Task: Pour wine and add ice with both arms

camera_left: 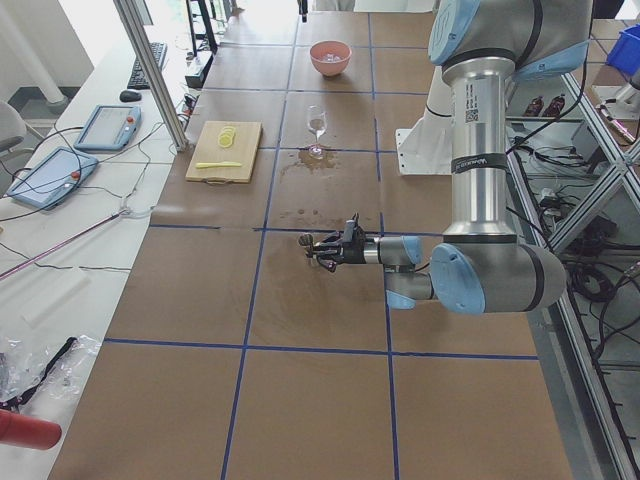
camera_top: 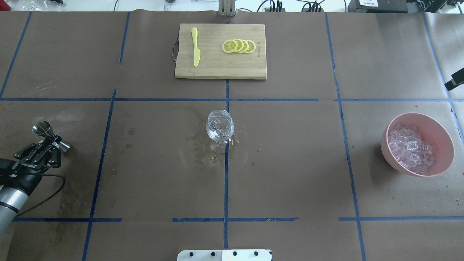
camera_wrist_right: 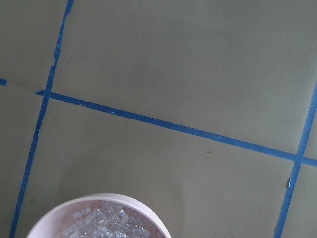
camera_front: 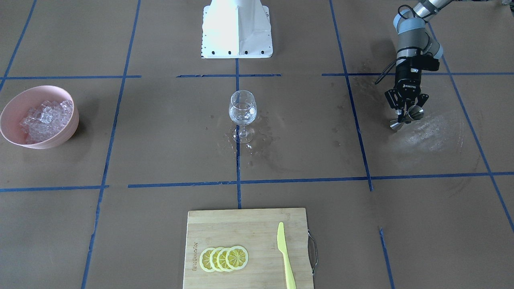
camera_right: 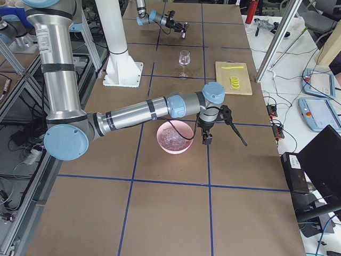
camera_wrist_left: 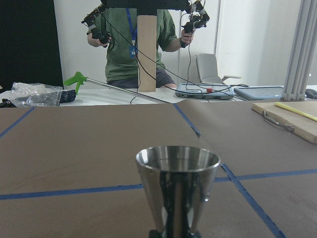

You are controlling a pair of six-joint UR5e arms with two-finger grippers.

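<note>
Overhead exterior: left arm, jaws clamped on a steel jigger, well apart from wine glass; right arm jaws, cannot tell.

You have the left arm reaching toward nine o'clock, left gripper level over the table, metal jigger at its tip. Wine glass stands at its twelve o'clock, beyond a wet patch.

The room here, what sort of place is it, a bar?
Probably a robotics lab, not a bar: a table marked in blue tape squares, a robot's left gripper holding a metal jigger, and a person working handheld controllers.
</note>
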